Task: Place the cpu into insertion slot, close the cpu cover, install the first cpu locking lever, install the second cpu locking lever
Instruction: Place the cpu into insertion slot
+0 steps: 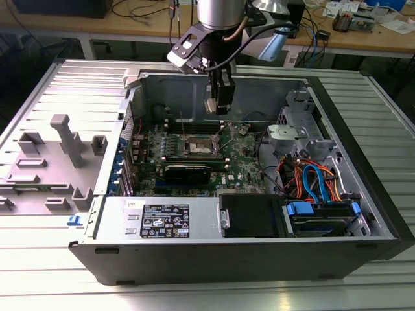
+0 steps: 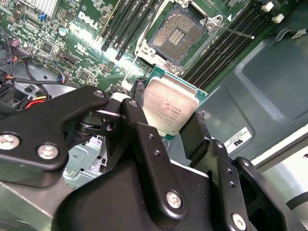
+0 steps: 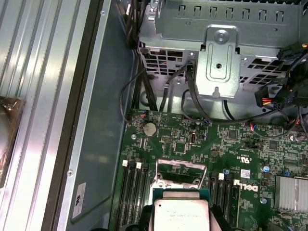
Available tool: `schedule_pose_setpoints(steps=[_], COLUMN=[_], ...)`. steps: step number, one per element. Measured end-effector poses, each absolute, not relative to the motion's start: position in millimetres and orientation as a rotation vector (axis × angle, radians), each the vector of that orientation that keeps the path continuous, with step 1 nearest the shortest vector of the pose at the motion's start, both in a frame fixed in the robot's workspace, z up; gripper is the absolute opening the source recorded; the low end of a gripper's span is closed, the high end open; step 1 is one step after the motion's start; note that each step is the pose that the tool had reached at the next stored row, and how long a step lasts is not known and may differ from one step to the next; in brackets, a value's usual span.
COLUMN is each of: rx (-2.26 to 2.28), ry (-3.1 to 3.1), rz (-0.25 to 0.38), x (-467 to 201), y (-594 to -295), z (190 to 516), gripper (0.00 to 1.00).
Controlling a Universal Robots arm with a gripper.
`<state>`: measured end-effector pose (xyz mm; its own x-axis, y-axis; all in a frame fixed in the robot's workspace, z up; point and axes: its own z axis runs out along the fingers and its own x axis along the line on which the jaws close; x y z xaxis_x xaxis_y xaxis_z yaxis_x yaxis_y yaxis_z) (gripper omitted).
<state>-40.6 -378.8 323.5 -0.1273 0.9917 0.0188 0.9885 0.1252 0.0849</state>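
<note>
Second wrist view, end effector (image 2: 169, 106) gripping cpu (image 2: 174, 102), edges partly hidden

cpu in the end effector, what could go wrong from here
1. The black end effector pinches the small square silver-topped cpu by two edges only; a slip could drop it onto the green circuit board.
2. The square dark-centred insertion slot lies open; a skewed landing might damage its bare contacts.
3. The thin silvery cpu cover stands raised beside the slot and might snag the chip.
</note>
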Motion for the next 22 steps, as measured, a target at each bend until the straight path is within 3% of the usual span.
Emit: schedule_pose_setpoints(steps=[22], rx=[2.124], ry=[2.261], rz=[0.104], x=[-45.5], y=[-378.5], z=[312.8], gripper=[0.55])
